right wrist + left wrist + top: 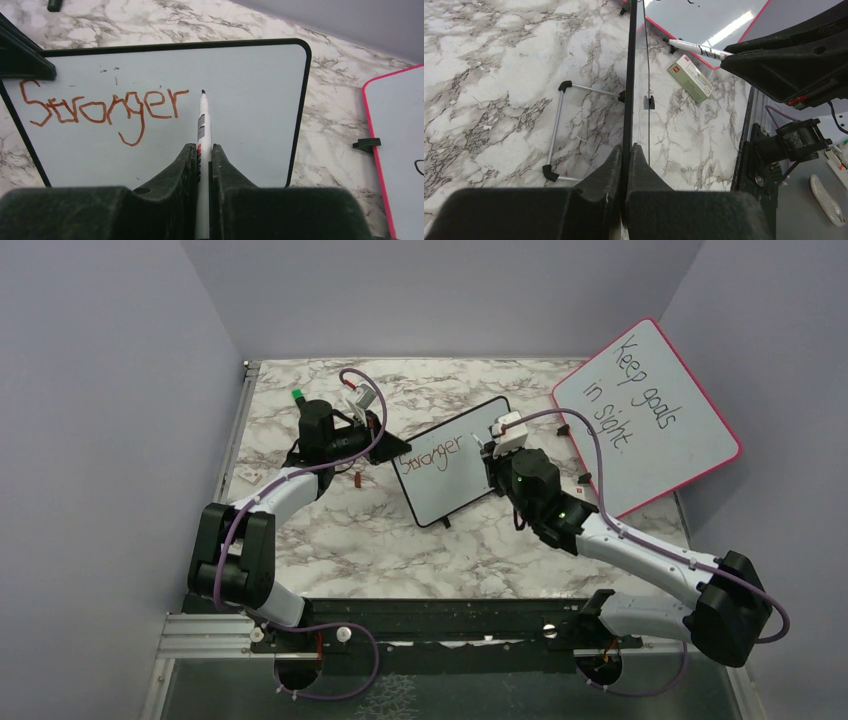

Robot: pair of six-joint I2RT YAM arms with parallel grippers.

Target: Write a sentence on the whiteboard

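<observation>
whiteboard (455,465) stands propped mid-table, skewed diagonally in the top view, between the two arms. left gripper (386,440) pinches its left edge. In the left wrist view the fingers (611,165) are pressed onto the black frame and the board runs edge-on straight away from the camera. right gripper (493,452) is at the board's right part, jaws clamped on a white marker (202,117), barrel between the pads, tip pointing forward

sentence (100,107): only "Stronger" is on the face, reddish-brown, upper left. marker tip sits just right of the final "r", at letter height

room: bare white from the tip to the right frame edge, and the whole band under the word is unwritten. right frame edge is near the pink-framed board (648,410), with a strip of marble table (325,125) between them, not touching

view differences:
- right wrist looks down the barrel, so tip contact can't be told. left wrist sees the marker side-on, tip looking slightly off the face
- left wrist only: silver wire stand (555,131) with black end caps behind the board, and a small green-white box (690,78) flat on the marble on the writing side
- top only: black "Keep goals in sight" on the pink board, and a small reddish-brown piece (360,480) on the table beside the left gripper
</observation>
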